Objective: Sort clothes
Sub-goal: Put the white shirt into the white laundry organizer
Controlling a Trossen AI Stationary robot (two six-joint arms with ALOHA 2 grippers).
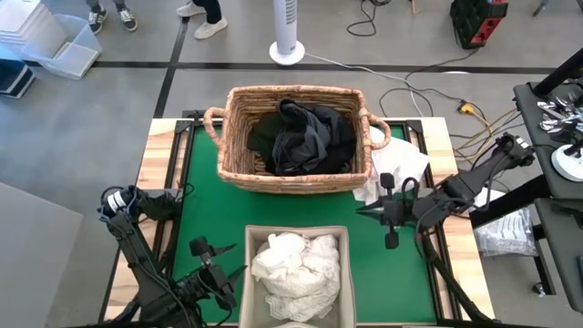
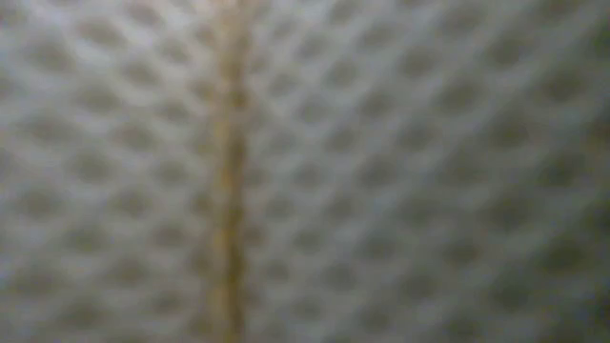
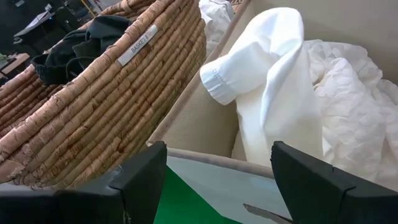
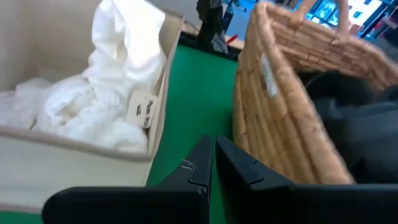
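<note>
Blurred weave fills low view, dark clothes (image 1: 301,137) in basket (image 1: 239,137) overhead

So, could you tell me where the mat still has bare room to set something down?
The mat is bare left of the basket and bin, above the left gripper. A smaller patch lies right of the bin, below the right gripper. Crowded: the white garment beside the basket.
</note>
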